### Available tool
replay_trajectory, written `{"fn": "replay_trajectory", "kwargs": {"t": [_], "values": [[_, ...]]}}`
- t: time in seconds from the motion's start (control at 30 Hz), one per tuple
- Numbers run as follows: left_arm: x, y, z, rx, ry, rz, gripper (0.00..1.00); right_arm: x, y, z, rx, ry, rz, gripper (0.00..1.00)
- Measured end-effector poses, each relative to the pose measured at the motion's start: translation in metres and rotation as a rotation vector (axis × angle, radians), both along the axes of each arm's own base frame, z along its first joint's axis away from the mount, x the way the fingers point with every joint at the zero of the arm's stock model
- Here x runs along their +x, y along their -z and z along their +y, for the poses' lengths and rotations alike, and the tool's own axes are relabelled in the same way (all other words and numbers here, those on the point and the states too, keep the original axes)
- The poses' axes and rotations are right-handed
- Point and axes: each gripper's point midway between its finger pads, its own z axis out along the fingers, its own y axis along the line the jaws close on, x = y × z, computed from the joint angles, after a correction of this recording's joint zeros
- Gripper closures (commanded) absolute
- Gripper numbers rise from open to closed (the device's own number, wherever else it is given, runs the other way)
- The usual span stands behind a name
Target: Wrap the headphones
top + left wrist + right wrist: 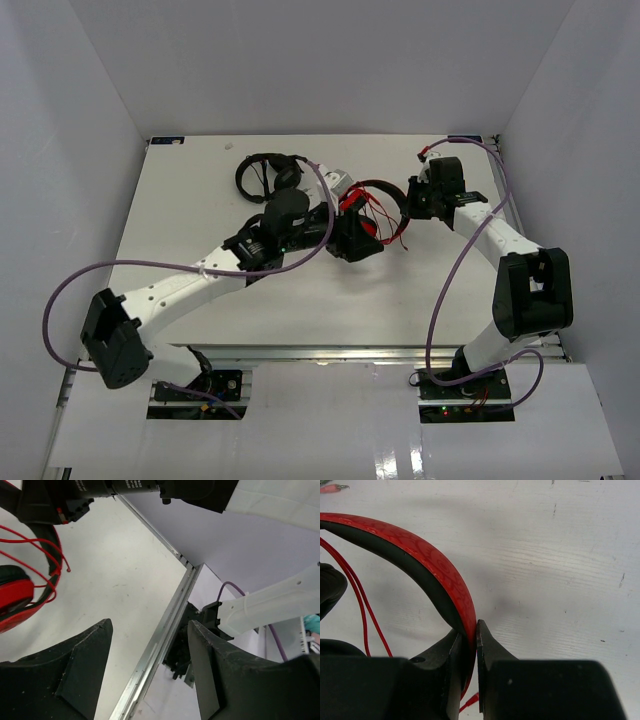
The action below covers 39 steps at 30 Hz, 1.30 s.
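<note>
Red headphones (383, 187): at the middle of the table (200, 200), toward its far edge.
Cable (392, 232): thin, red, several loose strands beside the headband (420, 555).
My right gripper (472, 630): clenched on the headband, one finger on each face.
My left gripper (150, 630): released, fingers spread, nothing between them, near the red earcup (15, 595).
Black headphones (265, 175): by the far edge, left of the red pair.

Bare table (330, 300) in front, red headphones (420, 555) mid-table, black headphones (287, 178) behind them
</note>
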Motion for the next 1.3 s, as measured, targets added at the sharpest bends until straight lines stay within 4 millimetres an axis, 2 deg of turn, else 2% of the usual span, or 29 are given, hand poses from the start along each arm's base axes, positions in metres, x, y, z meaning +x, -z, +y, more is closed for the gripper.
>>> {"fn": "replay_trajectory", "kwargs": {"t": [0.07,0.13,0.23,0.33,0.47,0.57,0.63,0.67,0.7,0.77,0.93,1.1,1.23,1.3], "values": [[-0.001,-0.004,0.018,0.020,-0.027,-0.067,0.23,0.000,0.001,0.000,-0.008,-0.011,-0.006,0.92],[0.002,0.008,0.040,0.074,-0.069,-0.108,0.22,0.000,0.003,0.000,-0.013,-0.021,-0.011,0.92],[0.011,0.052,0.073,0.231,-0.138,-0.140,0.21,0.002,0.015,0.000,-0.029,-0.035,0.004,0.92],[0.016,0.086,0.098,0.357,-0.182,-0.149,0.18,0.004,0.037,-0.001,-0.052,-0.046,0.043,0.92],[0.015,0.111,0.129,0.493,-0.220,-0.189,0.13,0.003,0.068,-0.004,-0.085,-0.053,0.105,0.92],[0.018,0.108,0.146,0.527,-0.263,-0.258,0.11,0.002,0.079,-0.007,-0.104,-0.056,0.128,0.91],[0.016,0.105,0.159,0.539,-0.292,-0.301,0.10,0.002,0.083,-0.008,-0.113,-0.057,0.134,0.87],[0.015,0.105,0.166,0.545,-0.305,-0.319,0.10,0.002,0.085,-0.008,-0.116,-0.058,0.136,0.81],[0.015,0.104,0.170,0.547,-0.322,-0.337,0.10,0.002,0.086,-0.008,-0.119,-0.062,0.136,0.81],[0.013,0.109,0.180,0.558,-0.344,-0.361,0.10,0.002,0.087,-0.007,-0.123,-0.068,0.133,0.72],[0.007,0.126,0.200,0.598,-0.377,-0.374,0.08,0.006,0.084,-0.005,-0.130,-0.080,0.109,0.61],[0.007,0.109,0.211,0.556,-0.438,-0.424,0.05,0.006,0.083,-0.008,-0.149,-0.086,0.093,0.49],[0.008,0.095,0.215,0.519,-0.477,-0.453,0.04,0.000,0.073,-0.012,-0.160,-0.089,0.068,0.39],[0.008,0.093,0.216,0.513,-0.485,-0.458,0.04,-0.002,0.062,-0.015,-0.162,-0.090,0.040,0.28]]}}
